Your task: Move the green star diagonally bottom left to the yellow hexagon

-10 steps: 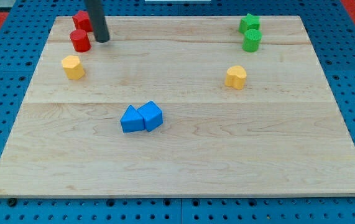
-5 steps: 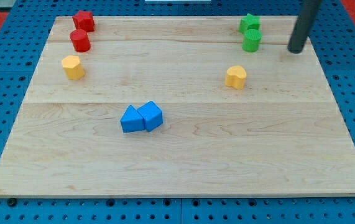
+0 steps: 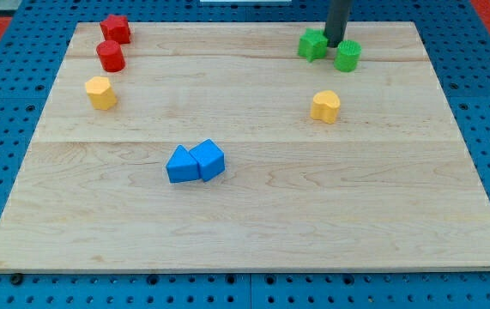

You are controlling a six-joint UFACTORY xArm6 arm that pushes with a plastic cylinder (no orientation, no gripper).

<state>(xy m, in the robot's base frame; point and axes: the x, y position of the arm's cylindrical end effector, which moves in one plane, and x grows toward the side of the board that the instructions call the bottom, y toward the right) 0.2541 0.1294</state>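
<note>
The green star (image 3: pixel 313 45) lies near the view's top right, on the wooden board (image 3: pixel 245 215). My tip (image 3: pixel 335 43) stands just right of it, touching or nearly touching, between the star and a green cylinder (image 3: pixel 347 56). The yellow hexagon (image 3: pixel 100 92) sits far off at the view's left, below the red blocks.
A yellow heart-like block (image 3: pixel 325 106) lies below the green blocks. A red star (image 3: pixel 115 29) and a red cylinder (image 3: pixel 111 57) sit at the top left. Two blue blocks (image 3: pixel 196 162) touch each other near the middle.
My tip swept from the top left to the right edge, then came back left behind the green star. The star has slid left and slightly down, away from the green cylinder.
</note>
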